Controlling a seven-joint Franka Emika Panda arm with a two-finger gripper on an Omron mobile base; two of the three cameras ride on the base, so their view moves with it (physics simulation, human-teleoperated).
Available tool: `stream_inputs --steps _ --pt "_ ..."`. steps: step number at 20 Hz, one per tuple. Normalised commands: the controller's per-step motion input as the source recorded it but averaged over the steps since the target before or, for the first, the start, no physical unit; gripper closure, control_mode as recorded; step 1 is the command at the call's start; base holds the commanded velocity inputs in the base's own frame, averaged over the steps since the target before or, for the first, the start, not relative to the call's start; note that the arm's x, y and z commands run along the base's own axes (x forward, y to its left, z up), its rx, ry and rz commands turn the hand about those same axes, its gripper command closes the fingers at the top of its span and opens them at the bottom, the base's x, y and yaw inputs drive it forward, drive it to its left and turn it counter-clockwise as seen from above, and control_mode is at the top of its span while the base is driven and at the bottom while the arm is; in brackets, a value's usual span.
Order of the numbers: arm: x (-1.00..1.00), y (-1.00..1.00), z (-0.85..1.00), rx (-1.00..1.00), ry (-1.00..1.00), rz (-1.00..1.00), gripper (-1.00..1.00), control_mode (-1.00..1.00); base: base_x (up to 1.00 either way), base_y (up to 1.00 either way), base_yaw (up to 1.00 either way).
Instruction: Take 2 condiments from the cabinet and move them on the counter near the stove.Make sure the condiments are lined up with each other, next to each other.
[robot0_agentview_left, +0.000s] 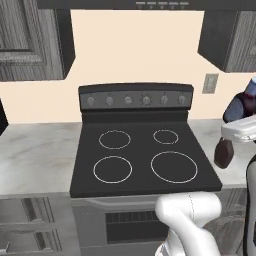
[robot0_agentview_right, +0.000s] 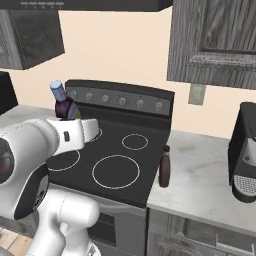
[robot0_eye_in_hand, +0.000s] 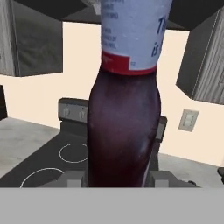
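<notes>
purple-blue bottle (robot0_eye_in_hand: 124, 131) clamped between gripper (robot0_eye_in_hand: 118, 178) fingers, held in the air above stove (robot0_agentview_right: 112, 165), pale cap (robot0_agentview_right: 57, 89) up in right base view. brown bottle (robot0_agentview_right: 164, 167) upright on counter (robot0_agentview_right: 200, 185), just beside stove's right edge. coffee machine (robot0_agentview_right: 245, 155) farther right on same counter. wall cabinet (robot0_agentview_right: 215, 40) above.

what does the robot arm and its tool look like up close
The arm is glossy white with rounded, bulbous link shells and dark, near-black joint sections, one showing a small red mark. A thin dark seam line runs down a white shell in the left base view. The tool has two small, blocky, dark grey finger tips. No loose cables are visible.
</notes>
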Motion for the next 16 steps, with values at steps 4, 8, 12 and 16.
stream_inputs --steps 4,8,12,16 --pt "0.0 0.0 0.0 0.0 0.0 0.0 1.0 1.0 0.45 -0.43 0.0" --pt "0.0 0.0 0.0 0.0 0.0 0.0 1.0 1.0 0.33 -0.39 0.0" --pt "0.0 0.0 0.0 0.0 0.0 0.0 1.0 1.0 0.31 -0.27 0.0" --pt "0.0 0.0 0.0 0.0 0.0 0.0 1.0 1.0 0.02 0.0 0.0"
